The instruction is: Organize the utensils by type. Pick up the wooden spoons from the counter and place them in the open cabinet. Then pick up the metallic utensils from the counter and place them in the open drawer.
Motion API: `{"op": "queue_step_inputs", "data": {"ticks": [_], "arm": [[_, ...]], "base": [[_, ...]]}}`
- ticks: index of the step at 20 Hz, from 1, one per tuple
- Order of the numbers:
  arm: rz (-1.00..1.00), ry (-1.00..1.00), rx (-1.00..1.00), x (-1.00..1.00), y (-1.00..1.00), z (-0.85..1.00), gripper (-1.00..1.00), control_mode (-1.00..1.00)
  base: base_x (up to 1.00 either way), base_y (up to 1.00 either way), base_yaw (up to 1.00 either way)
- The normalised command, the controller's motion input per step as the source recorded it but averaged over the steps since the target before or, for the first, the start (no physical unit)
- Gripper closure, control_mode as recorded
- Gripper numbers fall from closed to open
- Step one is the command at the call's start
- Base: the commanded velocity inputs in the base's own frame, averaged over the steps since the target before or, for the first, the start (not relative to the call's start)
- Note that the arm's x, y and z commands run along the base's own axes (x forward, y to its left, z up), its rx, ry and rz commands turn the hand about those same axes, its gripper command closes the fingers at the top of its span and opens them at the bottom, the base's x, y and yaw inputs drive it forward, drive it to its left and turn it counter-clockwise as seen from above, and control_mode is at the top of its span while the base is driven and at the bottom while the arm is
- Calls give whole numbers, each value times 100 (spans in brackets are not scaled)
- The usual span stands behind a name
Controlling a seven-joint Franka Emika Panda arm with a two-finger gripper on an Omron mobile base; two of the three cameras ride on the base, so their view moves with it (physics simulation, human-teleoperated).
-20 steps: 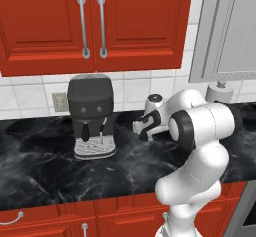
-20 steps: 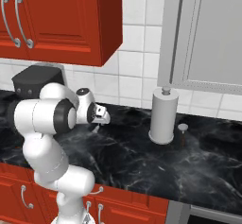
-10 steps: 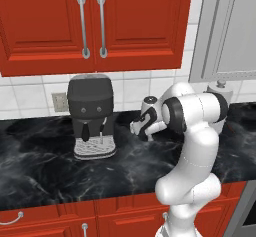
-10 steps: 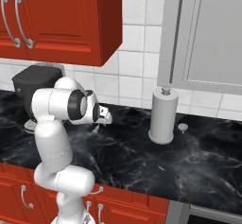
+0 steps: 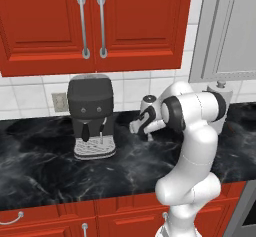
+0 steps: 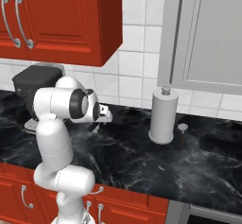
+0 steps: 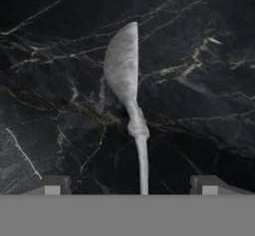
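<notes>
Since the earlier frames the gripper has barely moved, and it still sits low over the counter, just right of the coffee machine. Fingers are wide apart with nothing between them, straddling the handle of the metallic utensil, which lies flat on the counter beside the machine. Looks like a grasp is lined up but not yet made.

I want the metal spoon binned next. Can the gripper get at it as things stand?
Probably yes. In the hand view the metal spoon lies flat on the bare black counter, its handle running midway between the open gripper fingertips, with nothing beside it.
</notes>
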Motion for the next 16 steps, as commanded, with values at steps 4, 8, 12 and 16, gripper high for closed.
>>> {"op": "queue_step_inputs", "data": {"ticks": [4, 8, 12, 16], "arm": [[0, 0, 0, 15, -5, -38, -100, -100], [0, 0, 0, 0, -6, -41, -100, -100], [0, 0, 0, -19, -3, -36, -100, -100], [-2, 0, 0, -26, 0, -36, -100, -100]], "base": [[0, 0, 0], [0, 0, 0], [0, 0, 0], [0, 0, 0]]}}
